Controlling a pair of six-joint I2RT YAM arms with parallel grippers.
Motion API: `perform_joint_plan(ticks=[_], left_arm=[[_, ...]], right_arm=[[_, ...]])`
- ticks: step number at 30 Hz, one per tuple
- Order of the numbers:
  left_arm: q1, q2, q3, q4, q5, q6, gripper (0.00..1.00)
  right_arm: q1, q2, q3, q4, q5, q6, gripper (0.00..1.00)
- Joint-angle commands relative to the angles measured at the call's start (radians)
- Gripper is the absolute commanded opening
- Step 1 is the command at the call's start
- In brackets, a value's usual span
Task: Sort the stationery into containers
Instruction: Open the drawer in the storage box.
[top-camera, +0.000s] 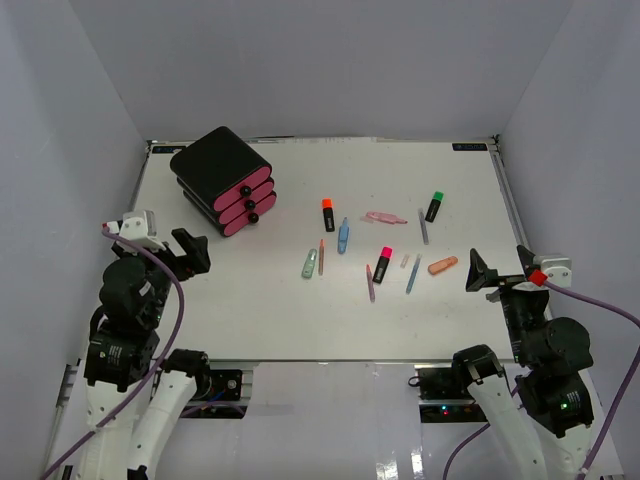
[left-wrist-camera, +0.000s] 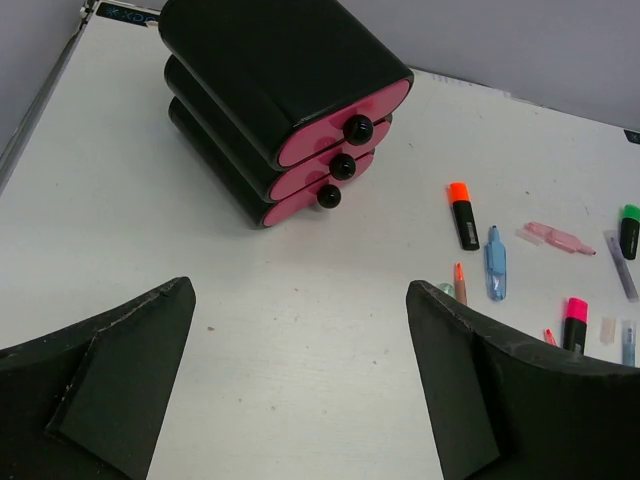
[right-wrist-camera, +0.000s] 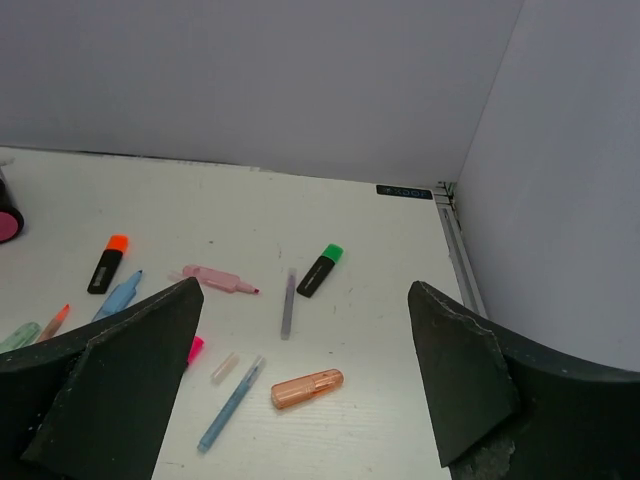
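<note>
Fingers (left-wrist-camera: 110, 385) wide, all three drawers (left-wrist-camera: 308, 172) shut

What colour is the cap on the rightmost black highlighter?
Green: the highlighter cap shows best in the right wrist view.

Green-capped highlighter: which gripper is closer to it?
Right. The right gripper is a little to the right of the green-capped highlighter and closer to the robot. The left gripper is far to its left, by the drawer box.

A robot test lab, a white table (top-camera: 260, 320) shut in by plain grey walls (top-camera: 320, 60), left robot arm (top-camera: 125, 300) bottom left, right robot arm (top-camera: 545, 345) bottom right, purple cables (top-camera: 181, 295) hanging from both, a small lit board (top-camera: 440, 398) under the near edge
</note>
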Motion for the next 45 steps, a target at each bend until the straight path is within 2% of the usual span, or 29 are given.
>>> perform_joint_plan(ticks=[1, 5, 9, 14, 16, 19, 22, 26, 33, 38, 45], left_arm=[[-0.005, 0.017, -0.003, 0.007, 0.014, -0.008, 0.98], [-0.003, 0.048, -0.008, 0.007, -0.009, -0.037, 0.98], [-0.003, 0.17, 0.026, -0.01, -0.02, -0.089, 0.98], [-0.003, 0.349, 0.109, -0.036, 0.02, -0.204, 0.98], [-0.005, 0.439, 0.15, -0.047, 0.005, -0.268, 0.98], [-0.005, 0.552, 0.202, -0.05, -0.03, -0.319, 0.98], [-0.011, 0.64, 0.25, -0.053, -0.05, -0.376, 0.98], [-0.052, 0.79, 0.343, -0.056, -0.127, -0.497, 0.98], [-0.236, 1.054, 0.524, -0.145, -0.365, -0.632, 0.98], [-0.268, 1.166, 0.599, -0.199, -0.478, -0.709, 0.95], [-0.268, 1.265, 0.672, -0.193, -0.583, -0.715, 0.87]], right_arm=[[0.004, -0.014, -0.008, 0.011, -0.011, -0.002, 0.9], [0.006, -0.022, -0.017, 0.014, -0.035, 0.039, 0.9], [0.006, 0.015, -0.018, 0.004, -0.064, 0.097, 0.9], [0.004, 0.091, -0.037, 0.028, -0.235, 0.134, 0.9], [0.004, 0.113, -0.057, 0.034, -0.233, 0.154, 0.9], [0.004, 0.153, -0.089, 0.021, -0.149, 0.234, 0.9], [0.004, 0.171, -0.107, 0.019, -0.155, 0.252, 0.9], [0.004, 0.144, -0.144, 0.027, -0.195, 0.254, 0.9], [0.004, 0.087, -0.164, 0.036, -0.175, 0.258, 0.9], [0.004, 0.073, -0.17, 0.042, -0.195, 0.257, 0.9], [0.004, 0.032, -0.181, 0.05, -0.201, 0.251, 0.9]])
